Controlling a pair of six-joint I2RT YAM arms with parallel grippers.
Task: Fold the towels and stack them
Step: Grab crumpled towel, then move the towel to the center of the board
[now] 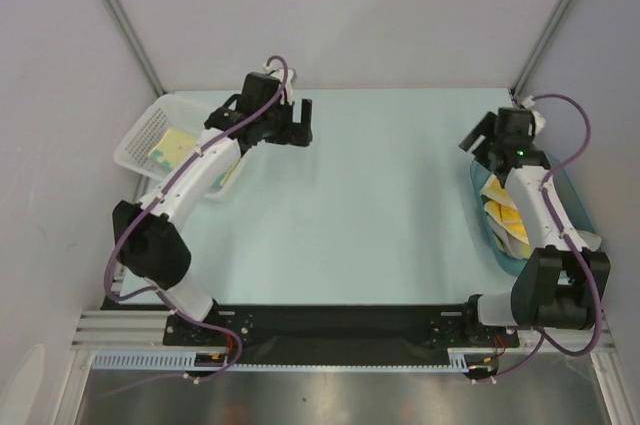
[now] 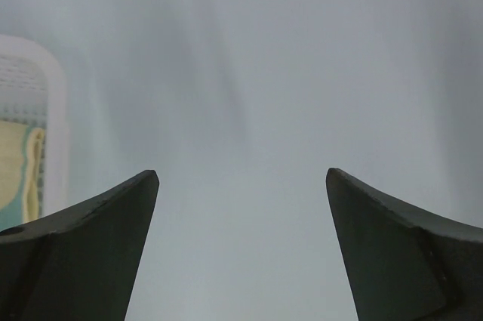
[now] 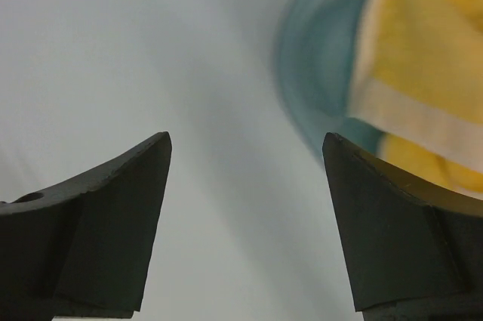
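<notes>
Yellow towels [image 1: 502,213] lie crumpled in the blue tub [image 1: 572,200] at the right. In the right wrist view a yellow towel [image 3: 426,49] with a pale stripe shows at the upper right. A folded pale yellow and teal towel [image 1: 170,148] lies in the white mesh basket [image 1: 138,135] at the left, and its edge shows in the left wrist view [image 2: 16,177]. My left gripper [image 1: 292,128] is open and empty above the bare table, right of the basket; it is open in its own view [image 2: 241,177]. My right gripper [image 1: 480,145] is open and empty beside the tub's far left end, also open in its own view [image 3: 245,140].
The pale table [image 1: 360,195] lies between the two arms. The basket's rim [image 2: 56,132] shows at the left of the left wrist view. The tub's blue rim [image 3: 309,72] is blurred in the right wrist view. Grey walls enclose the back and sides.
</notes>
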